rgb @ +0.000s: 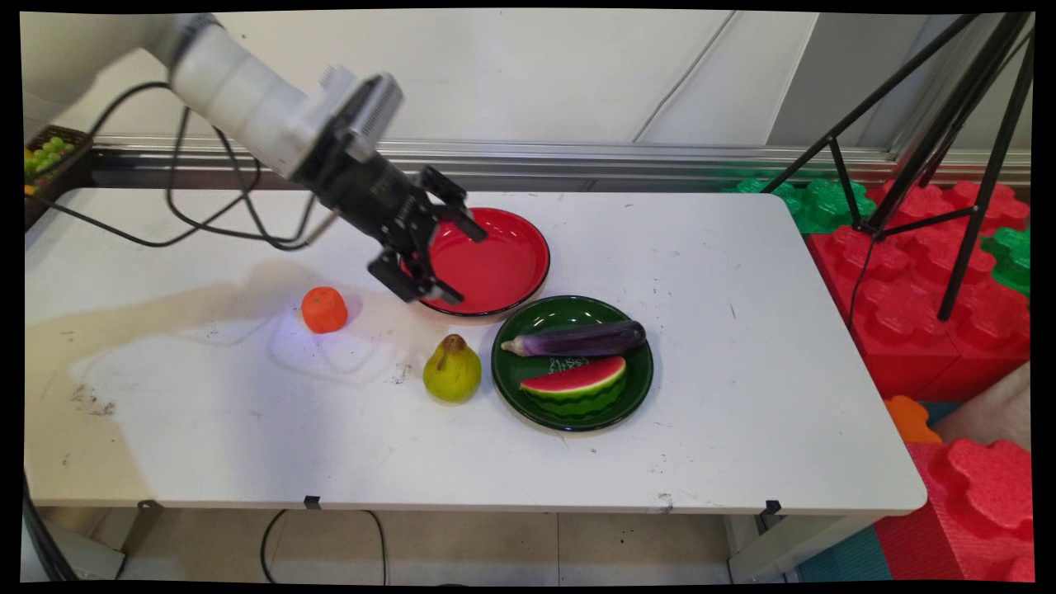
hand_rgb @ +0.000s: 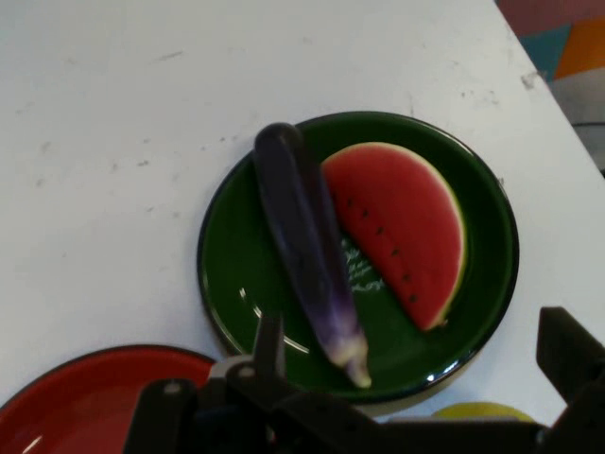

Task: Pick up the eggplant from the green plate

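Observation:
My black gripper (rgb: pixel 460 262) hangs open and empty over the left part of an empty red plate (rgb: pixel 516 256), tilted down towards the right. A green plate (rgb: pixel 513 367) in front of it holds a purple eggplant (rgb: pixel 577 338) and a watermelon slice (rgb: pixel 577 384). A yellow-green pear (rgb: pixel 452 370) stands left of the green plate, and an orange (rgb: pixel 323 309) lies further left. In the hand view the gripper (hand_rgb: pixel 413 331) frames the green plate (hand_rgb: pixel 241 265) with the eggplant (hand_rgb: pixel 302 236) and watermelon slice (hand_rgb: pixel 397 227). The red plate (hand_rgb: pixel 85 397) and the pear (hand_rgb: pixel 482 411) show at the bottom edge.
Black cables (rgb: pixel 214 223) hang from the arm over the table's back left. A basket of green fruit (rgb: pixel 49 157) stands at the far left. Right of the table are a black tripod (rgb: pixel 949 165) and red and green foam blocks (rgb: pixel 924 272).

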Action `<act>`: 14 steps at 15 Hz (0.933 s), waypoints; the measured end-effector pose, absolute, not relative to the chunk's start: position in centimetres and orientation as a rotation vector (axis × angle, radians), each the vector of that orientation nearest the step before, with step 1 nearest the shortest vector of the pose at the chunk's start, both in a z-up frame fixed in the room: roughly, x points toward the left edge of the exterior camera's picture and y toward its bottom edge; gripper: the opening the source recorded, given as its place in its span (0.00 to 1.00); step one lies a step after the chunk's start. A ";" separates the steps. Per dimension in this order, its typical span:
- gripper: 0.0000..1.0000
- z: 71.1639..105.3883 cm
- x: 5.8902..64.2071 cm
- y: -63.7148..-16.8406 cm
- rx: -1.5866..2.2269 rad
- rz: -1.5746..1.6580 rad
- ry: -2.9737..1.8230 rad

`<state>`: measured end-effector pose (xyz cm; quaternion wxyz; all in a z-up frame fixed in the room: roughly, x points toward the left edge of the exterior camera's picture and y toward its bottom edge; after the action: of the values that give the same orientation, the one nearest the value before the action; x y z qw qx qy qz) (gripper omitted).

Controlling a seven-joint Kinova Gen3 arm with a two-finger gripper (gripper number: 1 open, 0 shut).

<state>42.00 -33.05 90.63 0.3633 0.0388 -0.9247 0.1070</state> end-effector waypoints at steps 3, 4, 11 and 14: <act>1.00 88.9 39.7 -33.9 0.075 0.250 -2.395; 1.00 88.2 38.9 -34.3 0.066 0.241 -2.402; 1.00 84.4 35.0 -36.7 0.030 0.205 -2.438; 1.00 82.8 33.8 -37.6 0.027 0.196 -2.454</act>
<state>33.76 -37.61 82.81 0.3333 0.0103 -0.9398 0.0750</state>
